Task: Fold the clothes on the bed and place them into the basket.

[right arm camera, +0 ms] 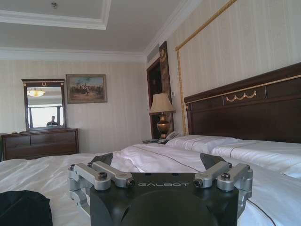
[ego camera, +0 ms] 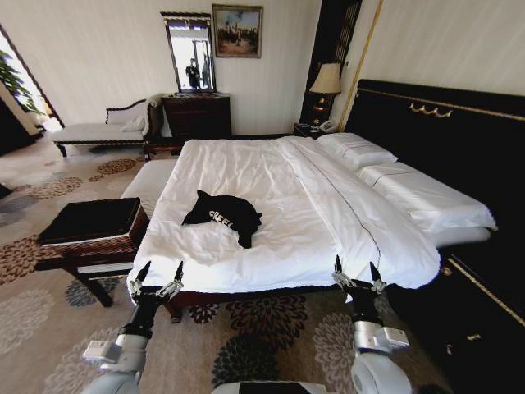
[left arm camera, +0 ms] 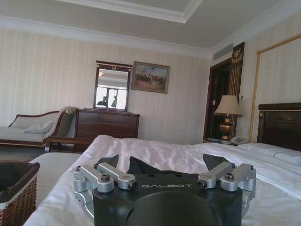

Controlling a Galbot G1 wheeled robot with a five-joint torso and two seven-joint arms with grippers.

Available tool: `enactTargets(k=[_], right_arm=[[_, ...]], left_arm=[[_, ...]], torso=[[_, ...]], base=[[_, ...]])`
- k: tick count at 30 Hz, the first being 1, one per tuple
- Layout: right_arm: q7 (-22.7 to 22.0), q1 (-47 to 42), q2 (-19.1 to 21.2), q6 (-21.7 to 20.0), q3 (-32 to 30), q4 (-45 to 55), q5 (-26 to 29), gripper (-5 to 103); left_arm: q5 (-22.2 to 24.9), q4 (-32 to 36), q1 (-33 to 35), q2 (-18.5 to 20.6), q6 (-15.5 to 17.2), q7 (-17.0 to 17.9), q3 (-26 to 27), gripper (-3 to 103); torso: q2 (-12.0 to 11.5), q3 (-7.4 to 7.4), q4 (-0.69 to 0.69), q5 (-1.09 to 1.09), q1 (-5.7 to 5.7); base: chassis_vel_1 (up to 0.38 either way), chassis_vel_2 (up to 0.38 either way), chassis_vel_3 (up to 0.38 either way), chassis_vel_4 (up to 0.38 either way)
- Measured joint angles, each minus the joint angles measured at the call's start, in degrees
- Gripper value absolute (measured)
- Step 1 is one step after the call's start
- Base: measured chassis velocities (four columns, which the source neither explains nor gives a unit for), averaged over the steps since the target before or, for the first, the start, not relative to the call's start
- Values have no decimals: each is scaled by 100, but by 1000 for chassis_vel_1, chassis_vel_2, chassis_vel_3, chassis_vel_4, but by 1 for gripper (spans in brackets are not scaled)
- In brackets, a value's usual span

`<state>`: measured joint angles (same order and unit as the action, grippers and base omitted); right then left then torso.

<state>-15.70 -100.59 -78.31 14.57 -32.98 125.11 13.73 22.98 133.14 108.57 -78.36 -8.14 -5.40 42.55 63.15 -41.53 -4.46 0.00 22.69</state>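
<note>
The clothes (ego camera: 223, 215), a crumpled black T-shirt with white lettering, lie on the white duvet of the bed (ego camera: 271, 176) near its foot, left of centre. In the right wrist view a dark edge of the clothes (right arm camera: 23, 207) shows low on the duvet. The brown wicker basket (ego camera: 94, 226) with black lining stands left of the bed's foot, and its corner (left arm camera: 16, 193) appears in the left wrist view. My left gripper (ego camera: 160, 272) is open just before the bed's near edge. My right gripper (ego camera: 356, 269) is open too, at the near edge further right. Both hold nothing.
A pale bench (ego camera: 148, 182) runs along the bed's left side behind the basket. A dark dresser (ego camera: 195, 115) with a mirror and a chaise (ego camera: 98, 130) stand at the far wall. The black headboard (ego camera: 443, 139) and a lamp (ego camera: 326, 82) are on the right. Patterned carpet lies underfoot.
</note>
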Motion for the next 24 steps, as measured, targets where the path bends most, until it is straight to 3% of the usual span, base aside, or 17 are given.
enactTargets(k=[24], right_arm=[[-132,8,-4,-68,25,-20,186,100]], left_arm=[[2,-36,22,-34,-76,-24,32,100]], torso=[[0,0,0,0,0]], base=[[-59,148,64,-143]])
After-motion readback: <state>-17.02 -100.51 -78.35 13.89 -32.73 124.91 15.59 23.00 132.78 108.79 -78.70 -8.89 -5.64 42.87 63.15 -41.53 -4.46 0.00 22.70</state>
